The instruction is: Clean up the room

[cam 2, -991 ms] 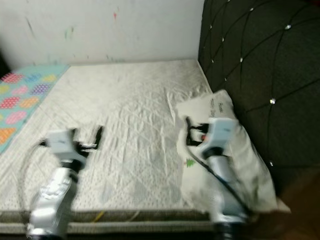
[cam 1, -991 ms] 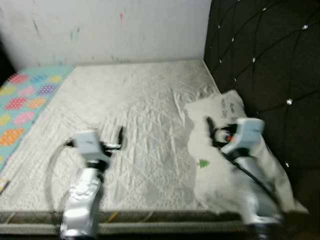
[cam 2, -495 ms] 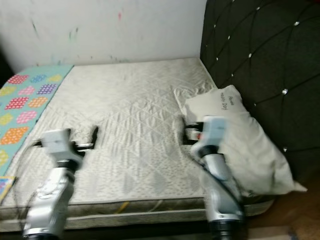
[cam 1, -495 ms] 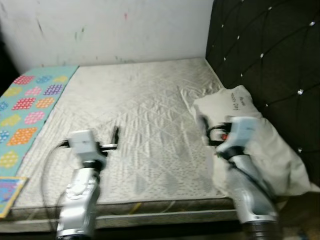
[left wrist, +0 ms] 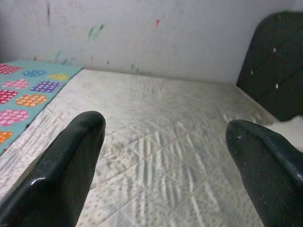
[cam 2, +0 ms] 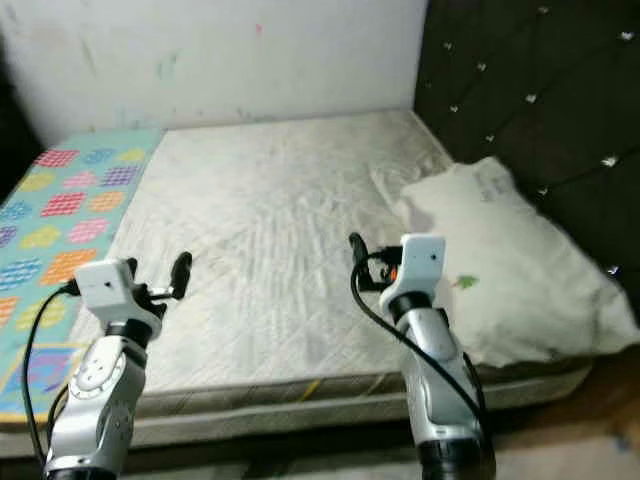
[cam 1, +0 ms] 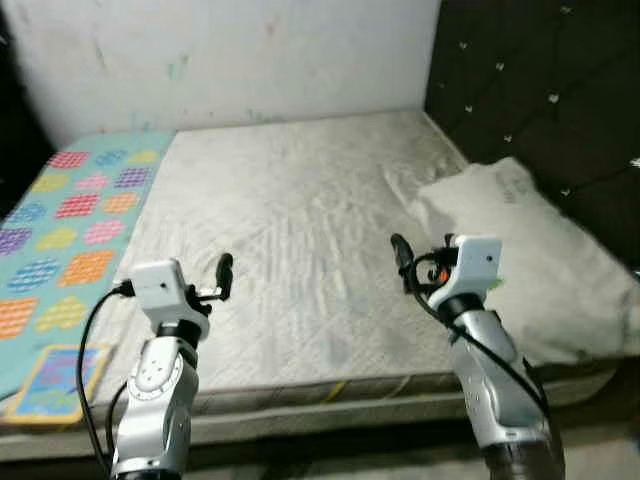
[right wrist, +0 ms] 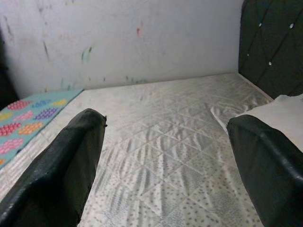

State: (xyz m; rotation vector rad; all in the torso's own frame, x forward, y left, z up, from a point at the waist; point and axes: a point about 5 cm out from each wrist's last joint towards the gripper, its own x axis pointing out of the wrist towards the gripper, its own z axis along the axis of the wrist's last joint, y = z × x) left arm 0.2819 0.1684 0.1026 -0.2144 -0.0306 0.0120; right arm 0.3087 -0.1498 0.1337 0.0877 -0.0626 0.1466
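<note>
A white pillow lies on the right side of a bare quilted mattress, against the black tufted headboard. My right gripper hovers over the mattress just left of the pillow, open and holding nothing; in the right wrist view its fingers stand wide apart with the pillow at the edge. My left gripper is raised over the mattress's front left part, also open and empty, its fingers spread in the left wrist view.
A teal blanket with coloured patches covers the left end of the bed. A flat colourful thing, perhaps a book, lies at its near corner. A marked white wall stands behind the bed. The mattress's front edge runs below the grippers.
The whole view has shifted as the camera moved back and turned. My right gripper, earlier over the pillow, now hangs beside it above the mattress. Both grippers stay open.
</note>
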